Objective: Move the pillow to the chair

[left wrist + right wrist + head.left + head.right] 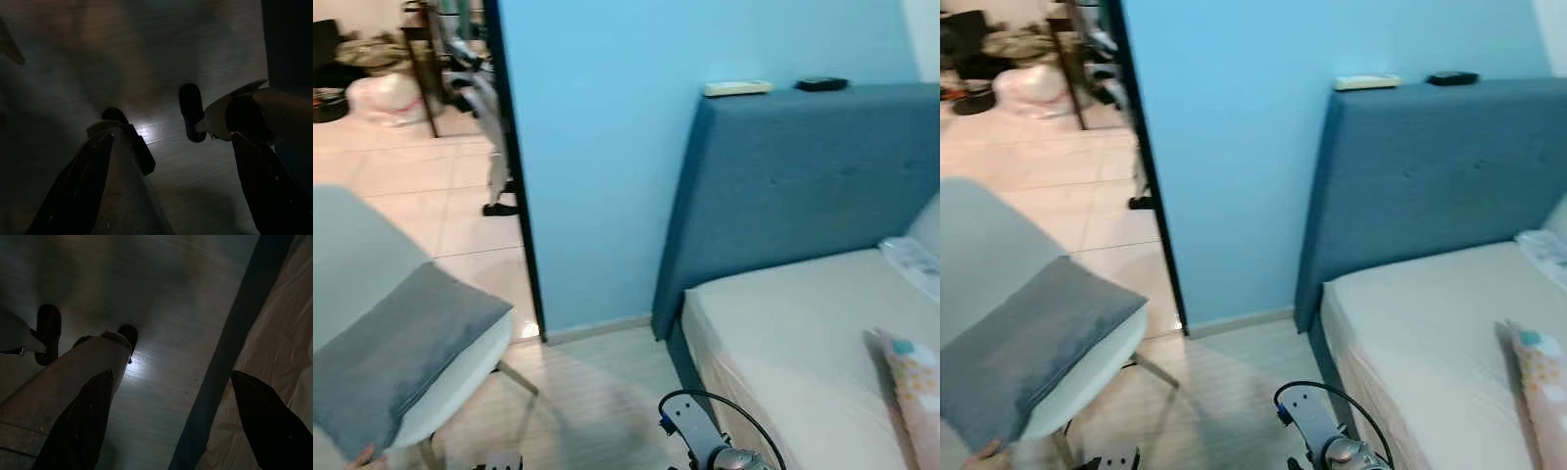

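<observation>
The flat grey fabric pillow [396,354] is seen lying on the seat of the white moulded chair [460,387]. Beside the chair, light wood-look floor [597,392] runs to the blue upholstered headboard [803,186] and the bed's cream mattress [793,343], where a patterned cushion [913,387] lies. Two small remotes [737,88] are set on the headboard's top. The left gripper [171,191] and right gripper [171,426] are hung low over the floor, fingers spread wide and holding nothing.

Pillow [396,352]: soft matt grey cloth. Chair [460,387]: smooth white plastic. Headboard [803,186]: blue fabric. Floor [597,392]: glossy.
</observation>
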{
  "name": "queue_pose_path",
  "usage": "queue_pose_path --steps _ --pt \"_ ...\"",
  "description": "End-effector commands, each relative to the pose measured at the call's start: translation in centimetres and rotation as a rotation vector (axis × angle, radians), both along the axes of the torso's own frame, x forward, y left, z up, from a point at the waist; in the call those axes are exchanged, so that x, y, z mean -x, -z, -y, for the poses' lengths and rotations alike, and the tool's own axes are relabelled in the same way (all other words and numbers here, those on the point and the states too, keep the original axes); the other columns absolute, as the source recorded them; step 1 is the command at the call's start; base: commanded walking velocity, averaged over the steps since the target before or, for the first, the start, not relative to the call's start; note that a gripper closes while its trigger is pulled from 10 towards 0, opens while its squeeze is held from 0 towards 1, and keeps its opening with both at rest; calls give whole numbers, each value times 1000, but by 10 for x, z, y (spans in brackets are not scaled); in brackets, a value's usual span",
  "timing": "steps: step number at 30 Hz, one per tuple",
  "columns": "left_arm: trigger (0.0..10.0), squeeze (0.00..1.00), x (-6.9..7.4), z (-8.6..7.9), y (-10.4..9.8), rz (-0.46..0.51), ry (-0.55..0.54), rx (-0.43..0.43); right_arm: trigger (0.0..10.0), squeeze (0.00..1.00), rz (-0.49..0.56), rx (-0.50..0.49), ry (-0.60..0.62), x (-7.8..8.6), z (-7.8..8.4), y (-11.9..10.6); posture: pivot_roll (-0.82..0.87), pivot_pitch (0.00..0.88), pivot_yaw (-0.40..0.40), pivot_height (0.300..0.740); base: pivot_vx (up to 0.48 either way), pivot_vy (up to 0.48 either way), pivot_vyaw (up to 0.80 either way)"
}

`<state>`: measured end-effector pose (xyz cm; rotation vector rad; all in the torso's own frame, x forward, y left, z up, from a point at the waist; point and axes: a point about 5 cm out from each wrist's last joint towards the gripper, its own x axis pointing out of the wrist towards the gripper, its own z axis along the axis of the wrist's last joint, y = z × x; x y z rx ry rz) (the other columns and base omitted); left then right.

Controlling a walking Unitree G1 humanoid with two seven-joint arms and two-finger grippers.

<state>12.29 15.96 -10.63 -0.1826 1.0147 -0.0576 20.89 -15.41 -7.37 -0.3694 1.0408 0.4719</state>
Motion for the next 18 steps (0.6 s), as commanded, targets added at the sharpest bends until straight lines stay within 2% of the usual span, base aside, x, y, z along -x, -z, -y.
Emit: queue_pose_path --steps 1,18 --pt "10000 0 7 -1 2 -25 -2 -2 10000 0 -9 -12 8 2 -2 1 9 32 -45 709 0 0 0" --pt "10000 0 7 4 3 -28 -2 1 10000 0 -11 -8 -3 3 0 1 9 26 -59 709 0 0 0"
